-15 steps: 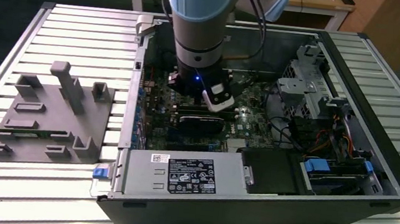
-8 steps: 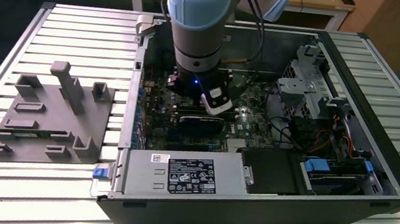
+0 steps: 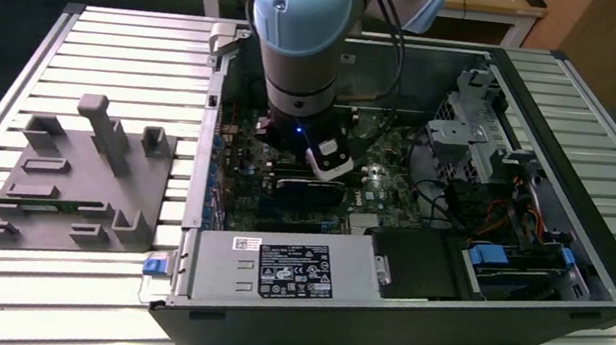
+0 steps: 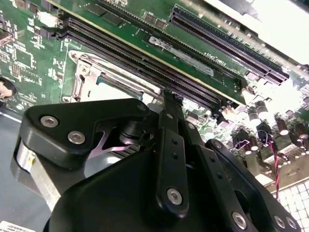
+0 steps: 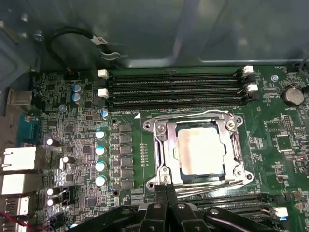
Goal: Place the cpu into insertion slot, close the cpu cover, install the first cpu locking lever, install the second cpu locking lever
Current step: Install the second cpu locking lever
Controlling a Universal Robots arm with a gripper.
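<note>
Gripper (image 5: 166, 193) fingers pressed together, holding nothing, tip at near edge of cpu cover (image 5: 164, 145). Cpu (image 5: 200, 150) seated in insertion slot (image 5: 179, 170), cover down. Risk: tip slipping off lever, scraping motherboard (image 5: 87, 145) beyond.

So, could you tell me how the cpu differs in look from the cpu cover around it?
The cpu is a solid, flat, pale square plate; the cpu cover is a shiny open frame with a window. The cpu sits inside, showing through; the cpu cover rims it. Both are square and metallic, lying flat on the green motherboard.
</note>
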